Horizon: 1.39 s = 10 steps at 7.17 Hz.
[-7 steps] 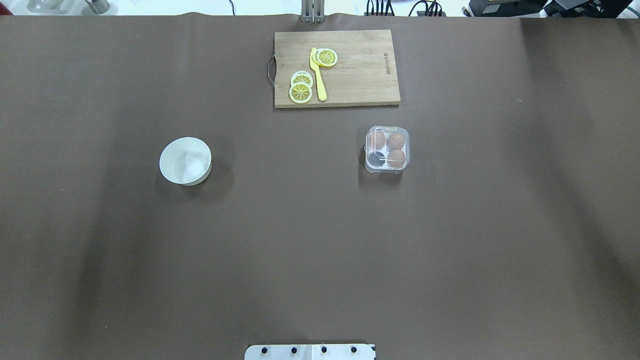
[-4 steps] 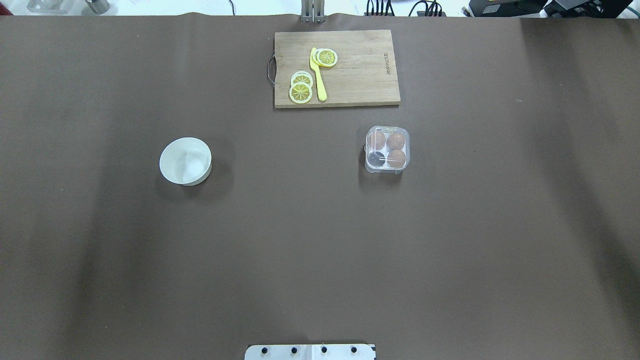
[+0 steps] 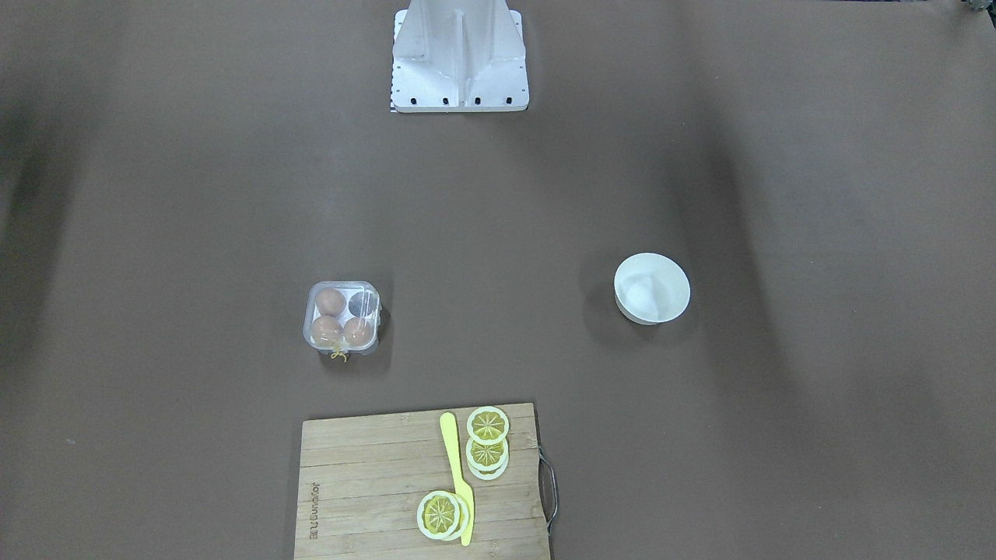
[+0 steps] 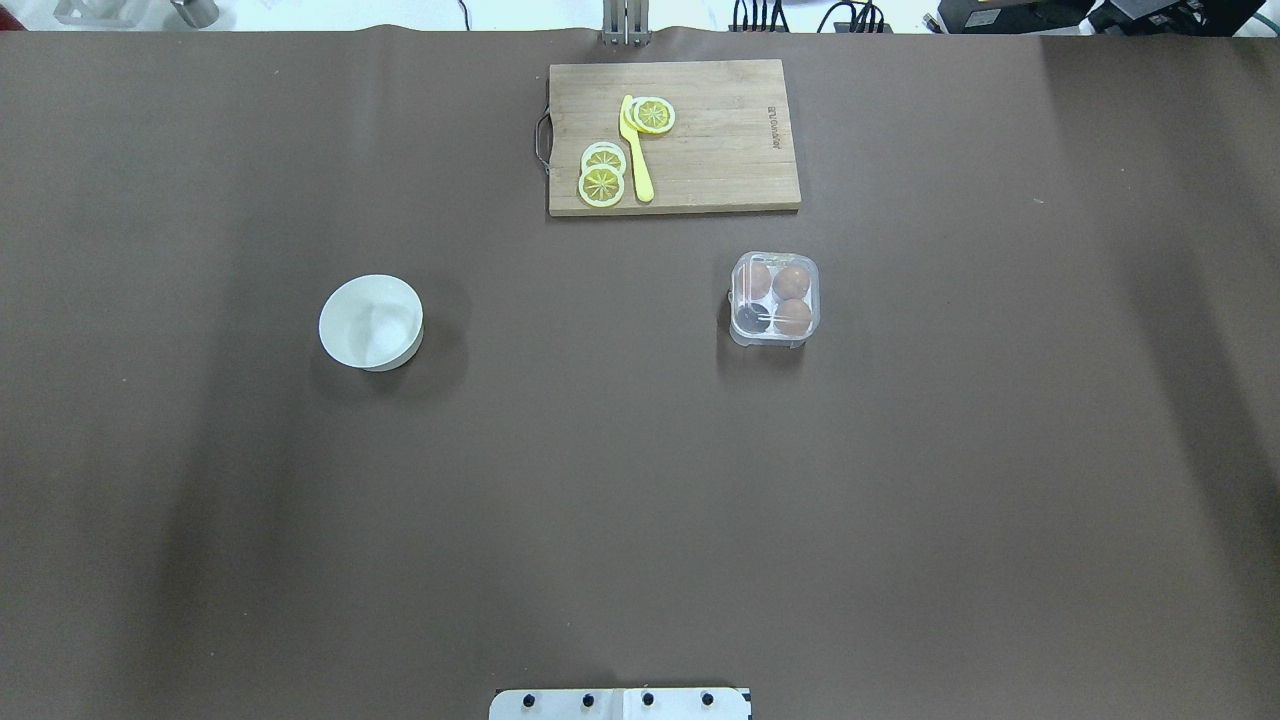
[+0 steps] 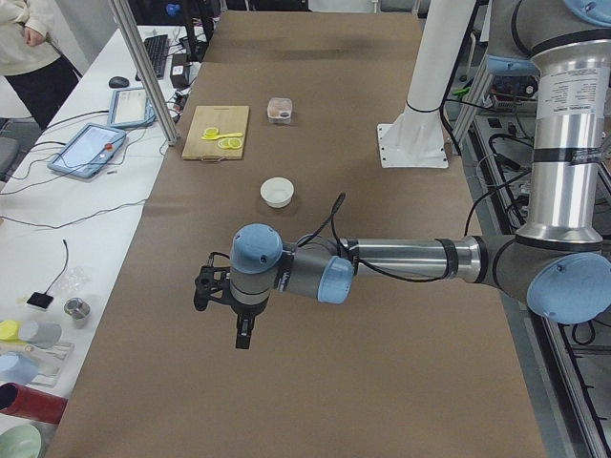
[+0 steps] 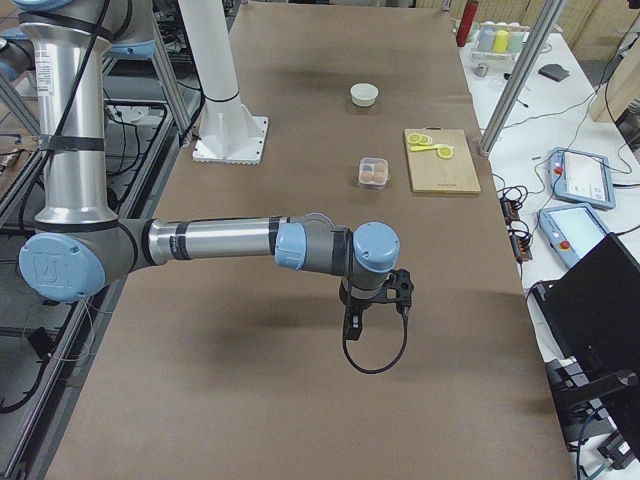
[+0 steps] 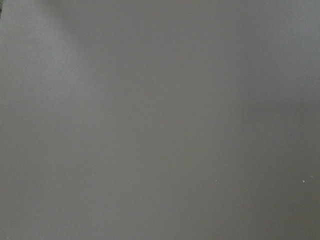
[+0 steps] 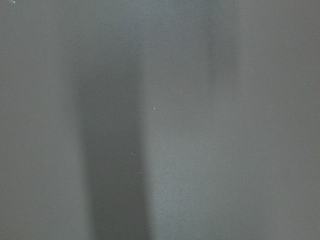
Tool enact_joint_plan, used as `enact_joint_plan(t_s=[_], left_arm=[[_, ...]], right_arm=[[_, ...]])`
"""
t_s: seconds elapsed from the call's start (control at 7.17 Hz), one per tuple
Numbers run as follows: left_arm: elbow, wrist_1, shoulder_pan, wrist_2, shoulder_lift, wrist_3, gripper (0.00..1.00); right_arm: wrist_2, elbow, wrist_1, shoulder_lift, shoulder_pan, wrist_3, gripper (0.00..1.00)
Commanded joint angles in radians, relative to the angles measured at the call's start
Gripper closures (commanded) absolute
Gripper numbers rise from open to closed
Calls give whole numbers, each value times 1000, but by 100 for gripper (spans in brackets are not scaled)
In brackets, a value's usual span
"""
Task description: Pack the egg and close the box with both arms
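Observation:
The clear box (image 4: 774,299) stands right of the table's middle, in front of the cutting board. Three tan-brown eggs fill three cups; one egg (image 4: 794,316) is at the near right. The near-left cup (image 4: 750,318) is empty. The box also shows in the front-facing view (image 3: 343,316). I cannot tell whether the see-through lid is latched. The left gripper (image 5: 242,334) hangs over bare table far from the box. The right gripper (image 6: 352,328) does the same at the other end. They show only in the side views, so I cannot tell whether they are open or shut.
A white round bowl (image 4: 370,322) stands left of the middle, with a pale round shape inside. A wooden cutting board (image 4: 720,140) at the far edge holds lemon slices (image 4: 602,184) and a yellow knife (image 4: 636,150). The white stand's base (image 4: 620,704) is at the near edge.

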Motion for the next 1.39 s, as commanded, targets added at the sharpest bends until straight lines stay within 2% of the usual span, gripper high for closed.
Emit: enact_joint_plan(t_s=[0.0, 1.25], left_arm=[[-2, 0, 0, 0, 0, 0, 2], [-2, 0, 2, -1, 6, -2, 2]], right_arm=[[6, 9, 4, 4, 12, -1, 0], [8, 67, -9, -2, 28, 13, 0]])
